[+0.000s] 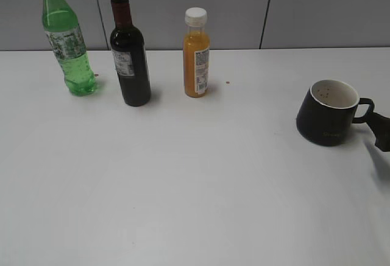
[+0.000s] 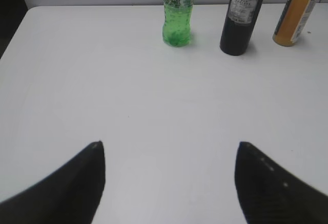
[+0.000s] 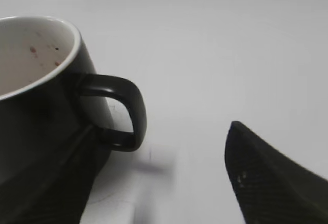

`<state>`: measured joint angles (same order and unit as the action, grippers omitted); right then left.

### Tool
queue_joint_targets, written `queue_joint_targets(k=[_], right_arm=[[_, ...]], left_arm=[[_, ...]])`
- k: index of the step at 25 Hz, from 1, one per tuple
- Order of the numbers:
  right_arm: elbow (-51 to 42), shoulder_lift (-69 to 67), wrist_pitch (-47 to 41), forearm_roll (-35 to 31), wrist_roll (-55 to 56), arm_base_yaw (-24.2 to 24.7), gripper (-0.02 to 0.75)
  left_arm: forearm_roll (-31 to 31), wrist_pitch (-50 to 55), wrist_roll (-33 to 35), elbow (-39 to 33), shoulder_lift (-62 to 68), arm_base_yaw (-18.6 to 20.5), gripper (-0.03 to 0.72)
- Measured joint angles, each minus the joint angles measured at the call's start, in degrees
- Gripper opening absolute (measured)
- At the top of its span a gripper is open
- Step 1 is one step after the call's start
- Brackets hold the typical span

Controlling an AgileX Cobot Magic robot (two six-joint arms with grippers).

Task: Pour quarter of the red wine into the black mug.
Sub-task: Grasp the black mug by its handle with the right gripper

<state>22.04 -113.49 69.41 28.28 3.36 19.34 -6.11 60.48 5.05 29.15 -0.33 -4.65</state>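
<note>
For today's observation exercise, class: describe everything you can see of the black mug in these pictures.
The black mug is squat and matte, with a white inside bearing a few small reddish specks and a black loop handle pointing right in the exterior view. It stands upright on the white table, far right of the three bottles. It looks empty. The right gripper is open near the handle, not closed on it.

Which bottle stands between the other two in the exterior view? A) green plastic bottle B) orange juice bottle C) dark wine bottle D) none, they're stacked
C: the red wine stands upright with the green plastic bottle on its left and the orange juice bottle on its right.
</note>
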Motion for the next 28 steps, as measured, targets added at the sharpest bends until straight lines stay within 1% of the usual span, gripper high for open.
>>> queue_joint_targets(k=[12, 28], right_arm=[[3.99, -4.37, 0.00, 1.62, 0.10, -0.06, 0.587], [6.53, -5.52, 0.01, 2.48, 0.22, -0.06, 0.587]], left_arm=[[0.00, 0.00, -0.01, 0.00, 0.00, 0.00, 0.589], [0.00, 0.00, 0.03, 0.00, 0.00, 0.00, 0.589]])
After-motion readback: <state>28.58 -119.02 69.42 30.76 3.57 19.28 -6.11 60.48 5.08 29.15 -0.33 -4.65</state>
